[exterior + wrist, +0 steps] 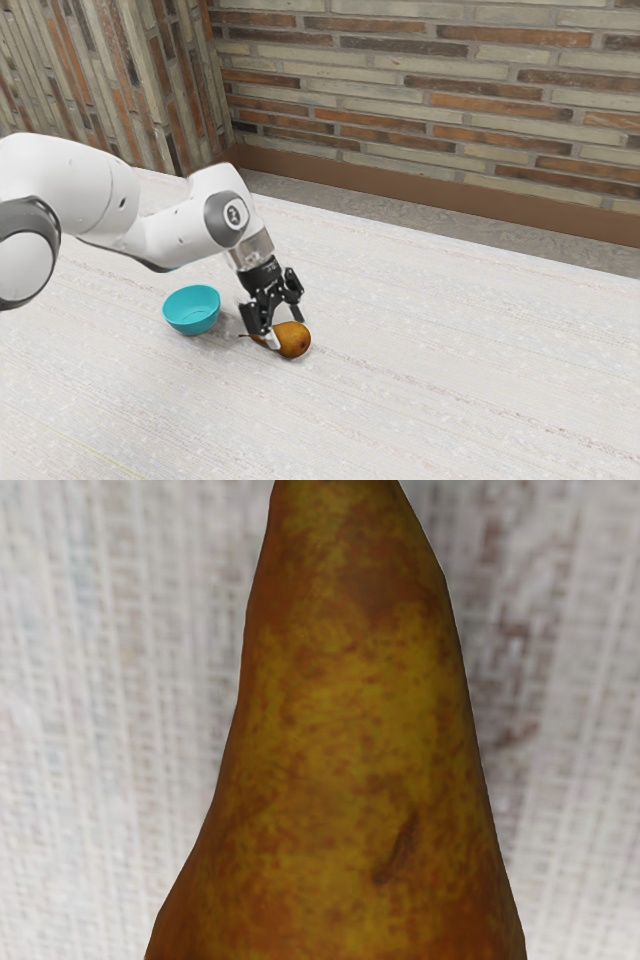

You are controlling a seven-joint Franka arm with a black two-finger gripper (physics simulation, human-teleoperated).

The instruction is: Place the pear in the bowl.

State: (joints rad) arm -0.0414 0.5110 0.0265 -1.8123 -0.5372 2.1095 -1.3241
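Brick walls around a pale table, open claw astride the pear

Brick walls [430, 100] meet in a corner behind our table [450, 390], with a brown baseboard [400, 186] along the foot of the longer one. Between that baseboard and the table's far edge runs a strip of grey floor [420, 218]. Our arm [100, 200] reaches in from the exterior view's left, passes over the table and bends down at the wrist.

We have the gripper [285, 330] low over the pear [293, 342], its two fingers standing wide apart, one on the near side of the fruit and one on the far side. It is open, and we see no grip closed on the pear. Whether either fingertip brushes the skin, we cannot tell.

The pear lies on its side on the table, outside the bowl [190, 312], its stem pointing roughly the bowl's way. A short gap of bare tabletop separates the two. The bowl sits upright with its rim facing up, nearer our arm's base. Past the pear's round end, the tabletop stretches broadly toward the exterior view's right.

In the wrist view we look at the pear's tapering body, both its side edges bordered by the table's woven pattern
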